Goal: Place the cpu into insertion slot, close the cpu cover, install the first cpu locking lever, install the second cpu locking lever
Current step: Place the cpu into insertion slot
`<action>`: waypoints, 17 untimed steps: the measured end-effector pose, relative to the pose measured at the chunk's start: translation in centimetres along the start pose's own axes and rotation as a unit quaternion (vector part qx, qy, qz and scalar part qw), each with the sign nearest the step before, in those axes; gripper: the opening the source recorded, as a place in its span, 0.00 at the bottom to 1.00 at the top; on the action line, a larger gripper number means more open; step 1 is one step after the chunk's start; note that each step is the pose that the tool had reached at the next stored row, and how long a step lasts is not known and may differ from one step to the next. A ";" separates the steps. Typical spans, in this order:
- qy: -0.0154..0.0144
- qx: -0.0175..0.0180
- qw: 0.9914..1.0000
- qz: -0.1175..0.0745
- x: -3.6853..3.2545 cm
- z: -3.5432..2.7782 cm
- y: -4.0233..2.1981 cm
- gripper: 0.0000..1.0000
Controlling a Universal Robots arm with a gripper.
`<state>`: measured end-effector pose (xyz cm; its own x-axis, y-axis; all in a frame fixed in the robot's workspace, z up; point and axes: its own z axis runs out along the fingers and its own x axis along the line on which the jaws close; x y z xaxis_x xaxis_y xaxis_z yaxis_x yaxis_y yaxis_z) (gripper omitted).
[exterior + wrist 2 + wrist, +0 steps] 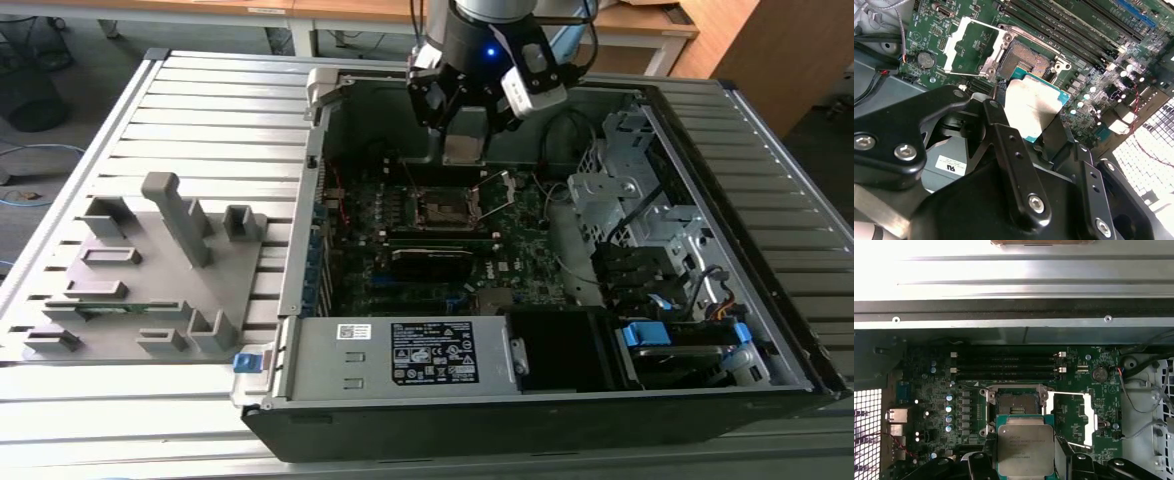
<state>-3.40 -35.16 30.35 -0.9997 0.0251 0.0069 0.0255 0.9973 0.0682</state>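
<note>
Gripper [1026,462]: clenched on the cpu, hanging over the green board [929,390] inside the open computer case [307,300].
Cpu [1025,449]: held by two opposite edges between the black fingers [1004,135], its silver top is seen in both wrist views, and it is apart from the board.
Insertion slot [1016,403]: just beyond the fingertips, lower than the held chip, uncovered, dark inside.
Cpu cover [1093,420]: swung open off the slot, beside it, to one side of the gripper.
Memory slots [1006,365]: farther from the gripper, past the slot.
</note>
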 end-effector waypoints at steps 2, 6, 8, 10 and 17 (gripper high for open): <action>0.000 0.000 1.000 0.000 0.00 0.11 -0.01 0.54; 0.000 0.001 1.000 0.000 0.00 0.40 -0.03 0.54; 0.000 0.001 1.000 0.000 0.00 0.66 -0.05 0.54; 0.000 0.001 1.000 0.000 0.01 0.94 -0.07 0.54; 0.000 0.001 1.000 0.000 0.02 1.96 -0.14 0.54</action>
<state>-3.44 -35.16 28.38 -0.9997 0.0251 0.0069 0.0255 0.9975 0.0658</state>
